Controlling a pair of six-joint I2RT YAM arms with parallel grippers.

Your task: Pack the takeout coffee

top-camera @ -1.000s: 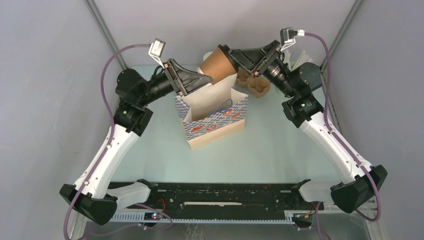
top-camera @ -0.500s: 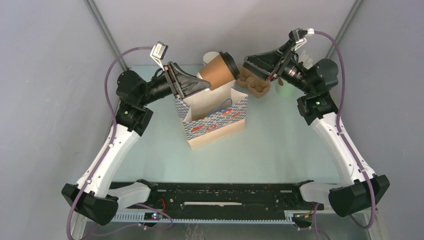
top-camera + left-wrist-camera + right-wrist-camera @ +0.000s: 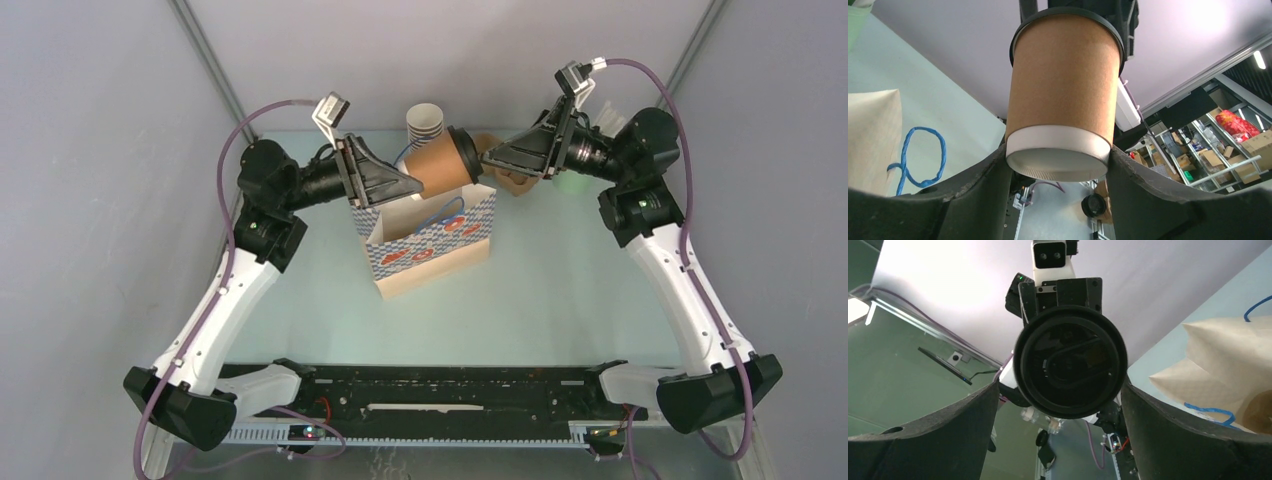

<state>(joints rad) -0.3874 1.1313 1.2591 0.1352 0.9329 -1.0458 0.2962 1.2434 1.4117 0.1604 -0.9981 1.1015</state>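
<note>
Kraft-brown takeout coffee (image 3: 1064, 85) is hanging by its base over the bag.

Your left gripper (image 3: 1058, 152) is clamping both fingers against the cup's white-banded base, so it alone is carrying the load. Your right gripper (image 3: 1060, 385) is standing spread around the black lid (image 3: 1069, 367), with a gap showing on one side, and is gripping nothing. In the overhead view's upper centre the cup is lying almost level, lid pointing right, just above the far rim of the patterned paper bag (image 3: 430, 245), which is gaping open beneath. That base grip is probably leaving the lid end free, so you can tip the cup upright before lowering it inside.
</note>
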